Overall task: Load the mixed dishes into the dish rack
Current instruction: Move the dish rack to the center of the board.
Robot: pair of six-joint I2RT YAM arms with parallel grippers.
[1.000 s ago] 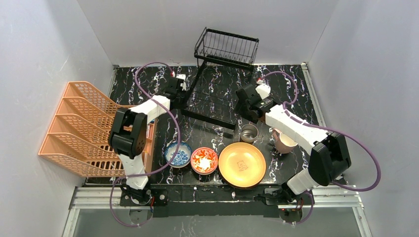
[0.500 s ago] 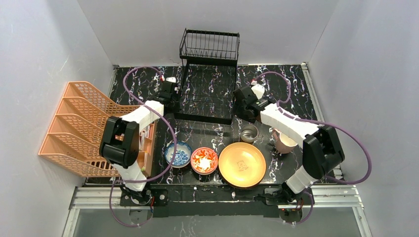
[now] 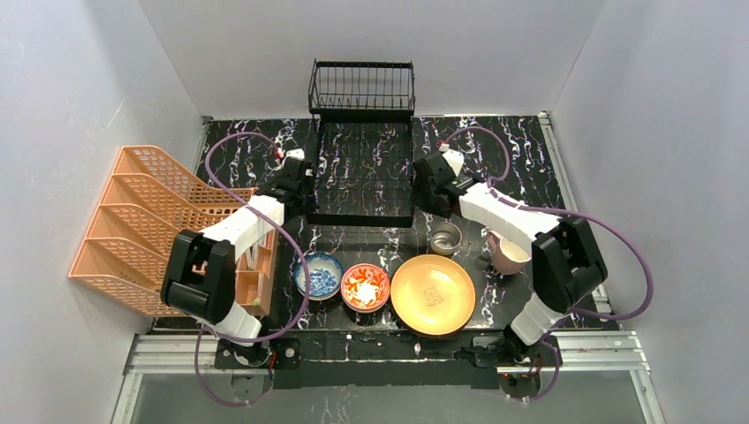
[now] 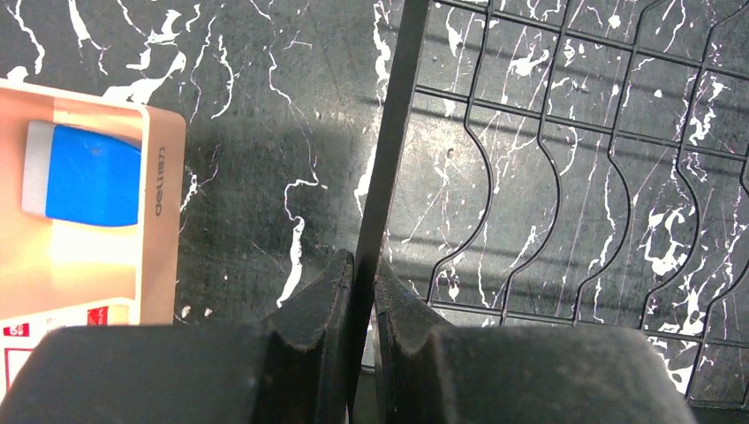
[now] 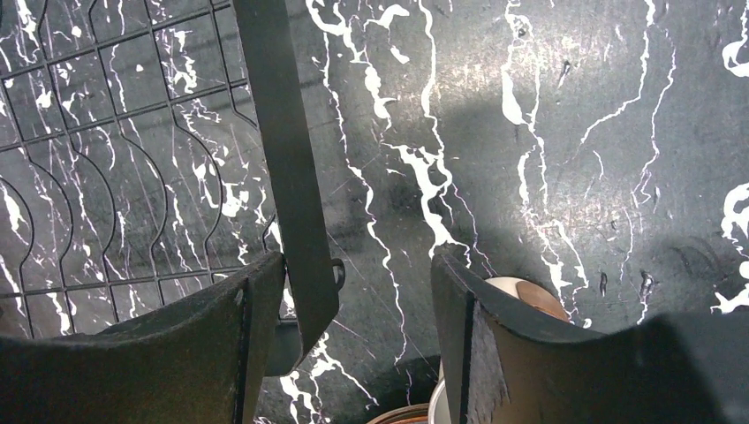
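Both arms extended forward | left tool (image 4: 362, 296) pinched dish rack (image 3: 360, 219) by left rail | right tool (image 5: 358, 287) gaped astride right rail

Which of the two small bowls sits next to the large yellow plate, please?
The red floral bowl, directly left of the yellow plate; the blue-patterned bowl lies farther left, beyond it.

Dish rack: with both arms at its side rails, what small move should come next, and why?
Probably open the left tool: it is shut on the left rail of the dish rack, which lies flat and square. The right tool is open, and the yellow plate waits unloaded.
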